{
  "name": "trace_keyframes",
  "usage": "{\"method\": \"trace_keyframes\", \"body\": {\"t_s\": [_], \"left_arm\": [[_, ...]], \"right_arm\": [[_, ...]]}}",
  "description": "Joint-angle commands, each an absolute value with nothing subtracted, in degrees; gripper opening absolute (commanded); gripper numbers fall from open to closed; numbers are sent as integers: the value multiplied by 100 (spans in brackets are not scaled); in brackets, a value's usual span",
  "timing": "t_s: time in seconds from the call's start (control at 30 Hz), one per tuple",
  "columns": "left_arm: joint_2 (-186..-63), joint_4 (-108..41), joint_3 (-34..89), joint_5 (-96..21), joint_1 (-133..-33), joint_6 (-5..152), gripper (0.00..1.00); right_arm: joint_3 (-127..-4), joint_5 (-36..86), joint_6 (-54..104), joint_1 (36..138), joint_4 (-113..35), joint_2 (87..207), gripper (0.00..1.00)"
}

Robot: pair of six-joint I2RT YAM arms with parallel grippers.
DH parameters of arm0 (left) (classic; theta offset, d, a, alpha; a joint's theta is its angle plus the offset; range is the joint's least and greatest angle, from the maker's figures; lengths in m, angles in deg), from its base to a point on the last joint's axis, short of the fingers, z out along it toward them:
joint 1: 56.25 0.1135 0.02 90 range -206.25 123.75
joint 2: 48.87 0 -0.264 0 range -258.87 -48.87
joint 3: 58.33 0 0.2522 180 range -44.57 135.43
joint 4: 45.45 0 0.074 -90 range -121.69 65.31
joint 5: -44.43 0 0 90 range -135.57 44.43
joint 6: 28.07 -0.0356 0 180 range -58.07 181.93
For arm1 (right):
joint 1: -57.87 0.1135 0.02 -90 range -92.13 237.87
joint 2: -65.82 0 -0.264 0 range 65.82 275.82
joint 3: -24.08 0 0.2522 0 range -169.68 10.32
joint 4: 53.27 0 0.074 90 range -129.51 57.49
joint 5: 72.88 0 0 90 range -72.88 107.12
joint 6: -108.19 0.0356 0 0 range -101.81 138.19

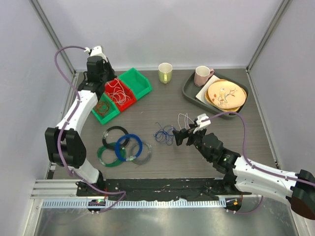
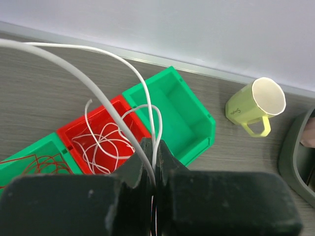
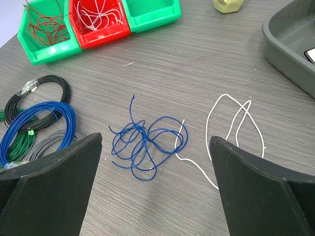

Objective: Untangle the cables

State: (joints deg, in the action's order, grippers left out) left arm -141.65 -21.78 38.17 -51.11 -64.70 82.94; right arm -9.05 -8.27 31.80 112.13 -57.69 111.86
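- The table (image 3: 197,59) is showing a matt, dark grey wood-grain surface.
- The red bin (image 3: 101,29) and green bins (image 3: 152,17) are gleaming as smooth, glossy plastic.
- The blue cable (image 3: 140,135) and white cable (image 2: 71,73) are looking smooth and plastic-coated.
- The yellow-green mug (image 2: 256,105) is shining like glazed ceramic.

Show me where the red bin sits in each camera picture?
Top external: red bin upper left, between two green bins.
Left wrist: left of centre, behind the white wire.
Right wrist: top left.
Shared landmark: the yellow-green mug, right of the bins in every view.
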Motion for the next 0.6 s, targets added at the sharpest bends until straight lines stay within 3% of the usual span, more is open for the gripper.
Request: {"method": "trace_keyframes", "body": {"t_s": [0.0, 0.33, 0.57], "left_arm": [[-14168, -2773, 3735, -4989, -6469, 8460, 0], [-14844, -1992, 4113, -5559, -6469, 9030, 0], [-15565, -1702, 4261, -5234, -6469, 9321, 0]], "right_arm": [[-972, -864, 3120, 11227, -6025, 11196, 96], [-972, -864, 3076, 11227, -6026, 11249, 96], [-1024, -864, 3058, 11227, -5990, 11328, 96]]}}
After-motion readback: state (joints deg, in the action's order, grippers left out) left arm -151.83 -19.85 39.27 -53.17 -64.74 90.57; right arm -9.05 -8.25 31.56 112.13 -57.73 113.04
